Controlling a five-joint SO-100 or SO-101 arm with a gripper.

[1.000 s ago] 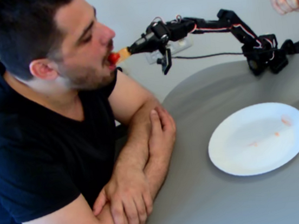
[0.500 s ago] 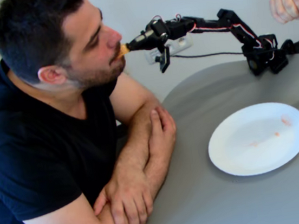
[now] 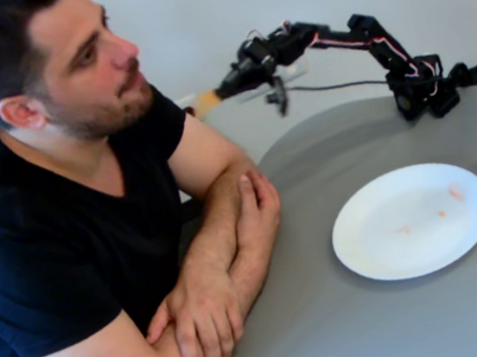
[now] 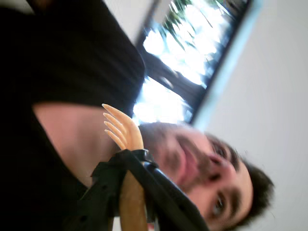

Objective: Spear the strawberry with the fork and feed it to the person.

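With the arm stretched out over the table (image 3: pixel 326 324), the gripper (image 4: pixel 126 159) is clamped on the fork (image 4: pixel 122 129) handle, bare tines near the person (image 3: pixel 78 76) but clear of his closed mouth. No strawberry visible; plate (image 3: pixel 361 250) shows only faint smears.

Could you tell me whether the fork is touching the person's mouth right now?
Apart. The fixed view shows the fork tip out in front of the person at shoulder height, with bare wall between it and his closed mouth.
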